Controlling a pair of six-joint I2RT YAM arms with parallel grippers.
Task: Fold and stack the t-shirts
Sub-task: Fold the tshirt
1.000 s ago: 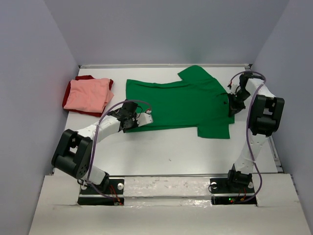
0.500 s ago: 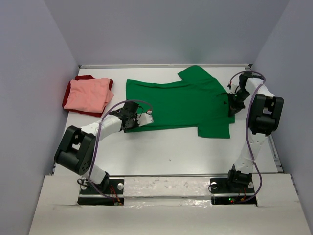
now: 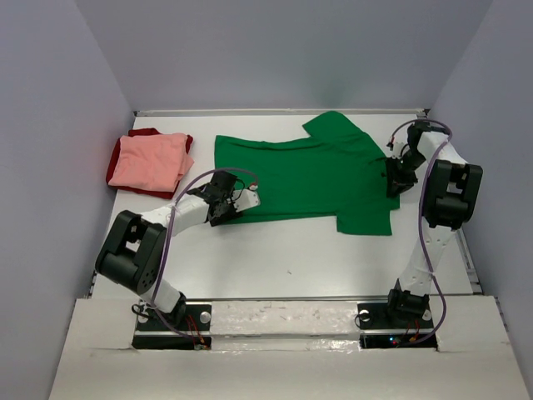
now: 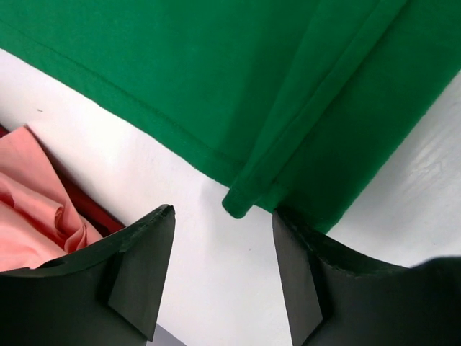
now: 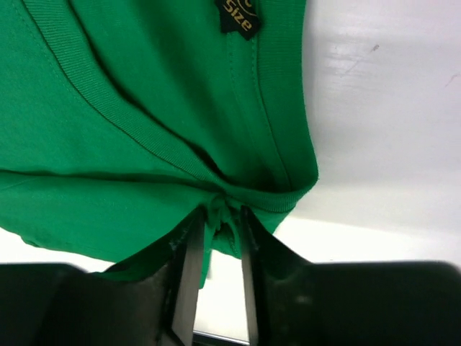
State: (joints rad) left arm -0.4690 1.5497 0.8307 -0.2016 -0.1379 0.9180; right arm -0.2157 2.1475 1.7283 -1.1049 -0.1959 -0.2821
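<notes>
Since a second ago the green t-shirt's near-left hem corner has been let go: the left claw now stands open astride it. Spread over the tabletop's far half, the shirt has its collar loose between the right claw's opening fingers near the right edge. Open tabletop runs along the near edge.

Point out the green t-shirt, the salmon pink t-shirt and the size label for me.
green t-shirt (image 3: pixel 308 179), top external view, middle of its body.
salmon pink t-shirt (image 3: pixel 150 161), top external view, centre of its folded top.
size label (image 5: pixel 238 16), right wrist view, black tag inside the collar.
</notes>
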